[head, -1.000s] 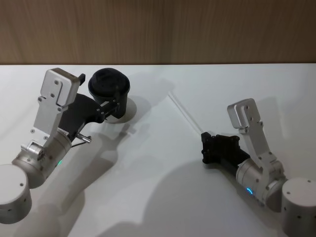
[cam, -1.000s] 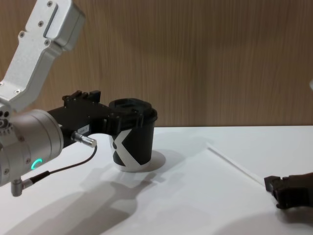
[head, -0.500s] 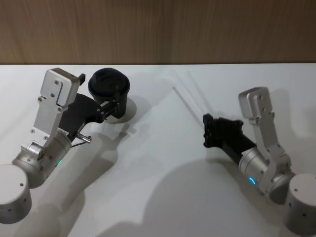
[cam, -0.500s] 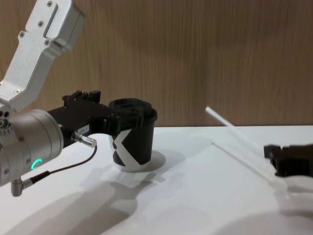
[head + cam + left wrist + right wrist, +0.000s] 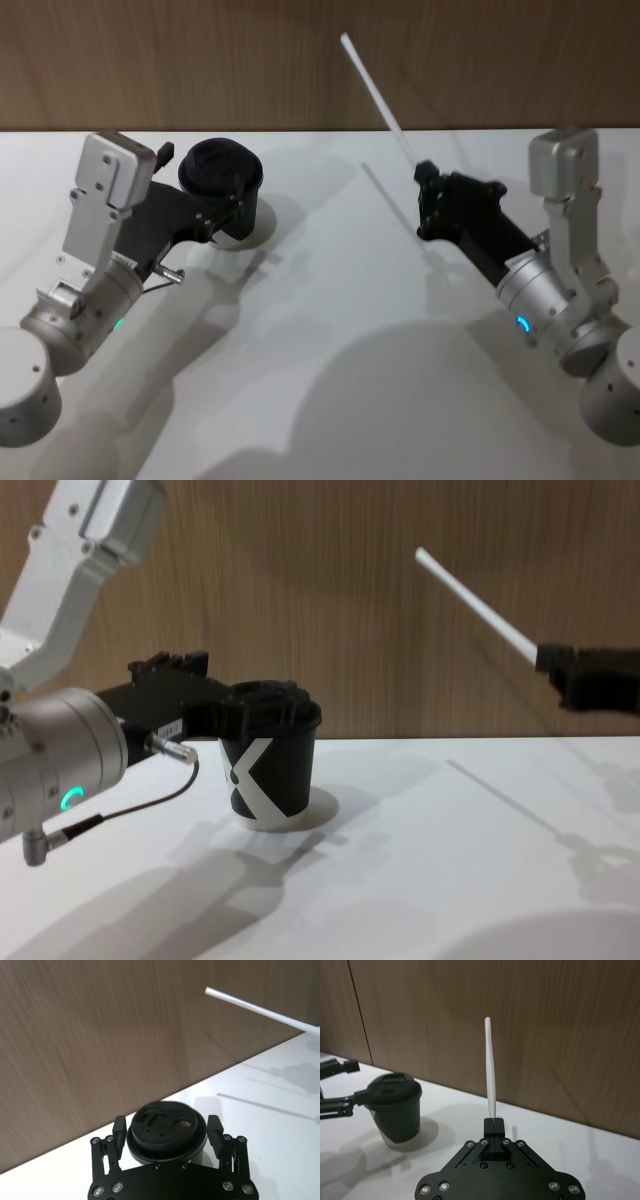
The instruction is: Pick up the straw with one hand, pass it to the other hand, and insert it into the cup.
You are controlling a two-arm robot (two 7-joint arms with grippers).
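The cup (image 5: 222, 188) stands on the table (image 5: 330, 330) at left; the straw (image 5: 372, 88) is raised at right.

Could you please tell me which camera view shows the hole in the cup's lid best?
The left wrist view: it looks down onto the cup lid. The head view shows the lid top darkly, while the chest and right wrist views show it side-on.

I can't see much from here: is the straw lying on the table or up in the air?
In the air: the right end effector holds the straw above the table.
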